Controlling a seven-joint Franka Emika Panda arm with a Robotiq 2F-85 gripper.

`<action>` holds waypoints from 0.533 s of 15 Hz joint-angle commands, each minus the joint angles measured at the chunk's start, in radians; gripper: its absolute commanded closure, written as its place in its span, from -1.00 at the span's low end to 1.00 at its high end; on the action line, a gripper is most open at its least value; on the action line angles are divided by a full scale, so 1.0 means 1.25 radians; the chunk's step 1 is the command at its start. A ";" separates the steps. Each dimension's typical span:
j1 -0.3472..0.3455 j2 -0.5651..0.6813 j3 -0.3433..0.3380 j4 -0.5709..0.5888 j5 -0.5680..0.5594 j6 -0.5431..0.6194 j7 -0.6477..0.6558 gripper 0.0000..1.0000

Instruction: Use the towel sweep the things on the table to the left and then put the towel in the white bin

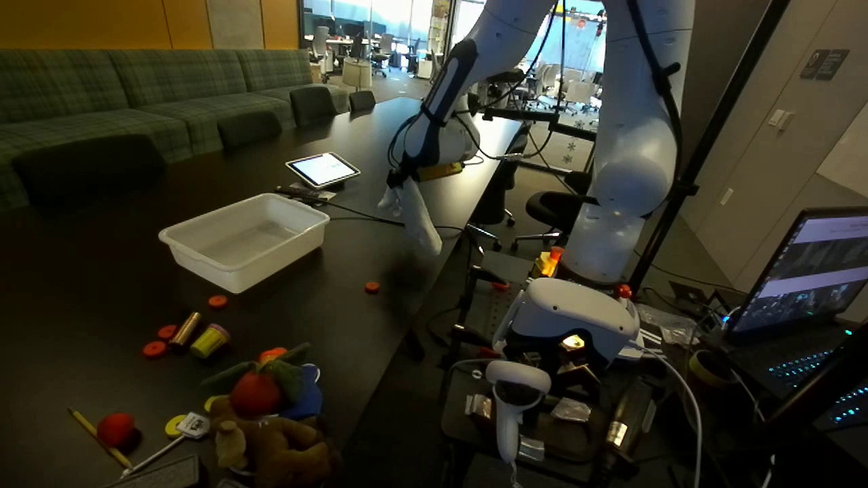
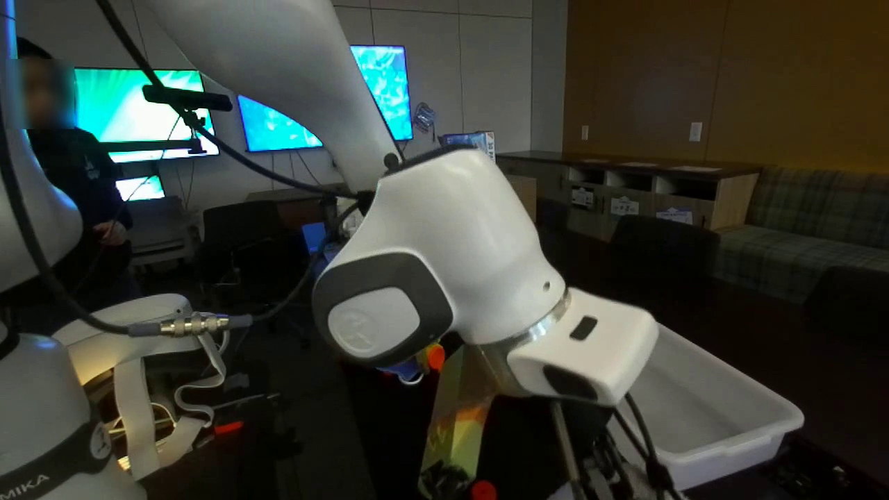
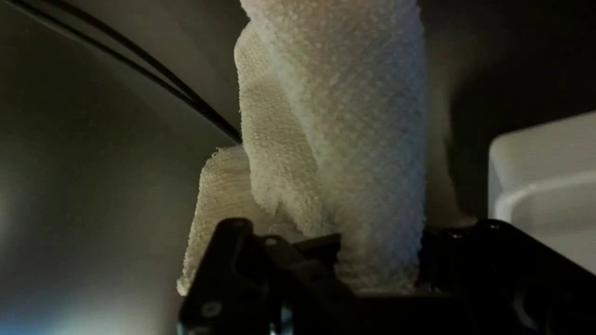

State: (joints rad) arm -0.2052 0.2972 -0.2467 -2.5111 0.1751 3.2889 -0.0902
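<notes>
- My black two-finger gripper [image 3: 372, 263]: bottom of wrist view, jaws clamped together on cloth, just its bunched thickness between them.
- Cream-white fuzzy cloth towel [image 3: 363, 139]: that's what I have hold of. Pinched right of bottom centre; main thick fold runs from the grip up to the top edge.
- Looser folds left of the main one; lowest flap sits behind the finger at frame left.
- In an exterior view the towel [image 1: 422, 220] hangs limp below my jaws, mid-frame. Can't tell if its lower end touches the dark smooth tabletop [image 1: 325, 325].
- White rectangular plastic bin [image 1: 279, 259]: left of the towel there, apart from it. Its corner also shows at right edge of wrist view.
- Small flat red disc [image 1: 371, 287]: below and left of the towel's lower end.
- Lower left, same view: brown plush toy [image 1: 278, 440], red ball [image 1: 115, 430], small yellow tub [image 1: 209, 342], more red discs [image 1: 154, 349]. All well apart from my jaws.
- In an exterior view my white arm [image 2: 458, 236] fills mid-frame; grip too hidden at bottom edge to read.
</notes>
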 commanded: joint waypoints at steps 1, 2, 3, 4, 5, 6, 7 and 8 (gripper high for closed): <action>0.070 0.153 -0.018 0.034 -0.011 0.046 0.047 0.99; 0.083 0.181 -0.007 0.046 -0.012 0.028 0.054 0.99; 0.088 0.212 0.012 0.061 -0.014 0.019 0.066 0.99; 0.091 0.236 0.035 0.074 -0.020 0.006 0.074 0.99; 0.104 0.268 0.046 0.090 -0.022 0.005 0.081 0.99; 0.102 0.283 0.072 0.102 -0.031 -0.007 0.083 0.99; 0.111 0.301 0.088 0.118 -0.034 -0.015 0.088 0.99; 0.114 0.314 0.111 0.129 -0.041 -0.021 0.088 0.99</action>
State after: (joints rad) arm -0.0754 0.6279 -0.1566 -2.4177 0.1563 3.2850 -0.0055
